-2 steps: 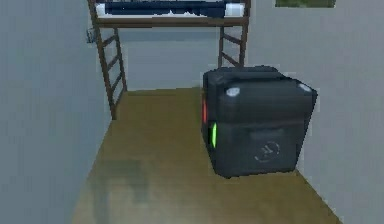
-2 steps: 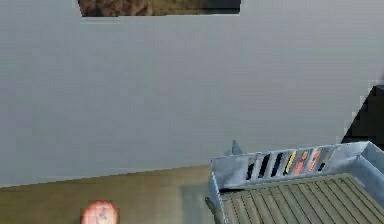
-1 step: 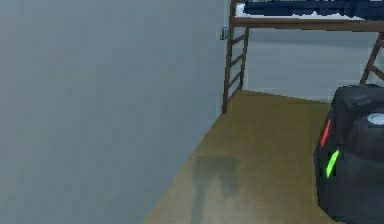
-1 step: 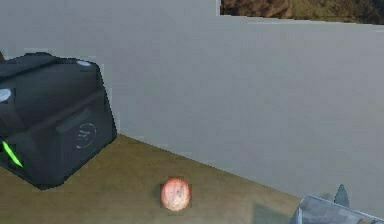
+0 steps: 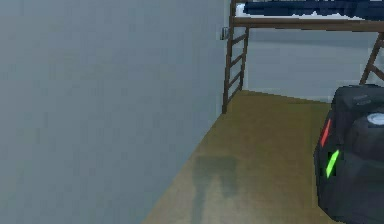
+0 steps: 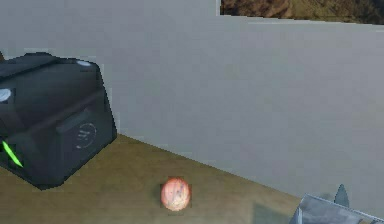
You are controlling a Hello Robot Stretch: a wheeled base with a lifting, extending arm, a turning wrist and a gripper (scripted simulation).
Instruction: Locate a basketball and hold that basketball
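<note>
A small orange-pink ball (image 6: 176, 194) lies on the brown floor (image 6: 120, 195) in the arm side view, low and a little left of the middle. It rests apart from the dark box to its left and some way out from the grey wall behind it.
A dark box with green marks (image 6: 50, 118) sits at the arm side view's left and shows again at the forward view's right edge (image 5: 355, 150). A wooden loft bed with a ladder (image 5: 235, 65) stands at the far wall. A grey wall (image 5: 100, 100) runs along the forward view's left. A grey angular object (image 6: 335, 208) pokes up at bottom right.
</note>
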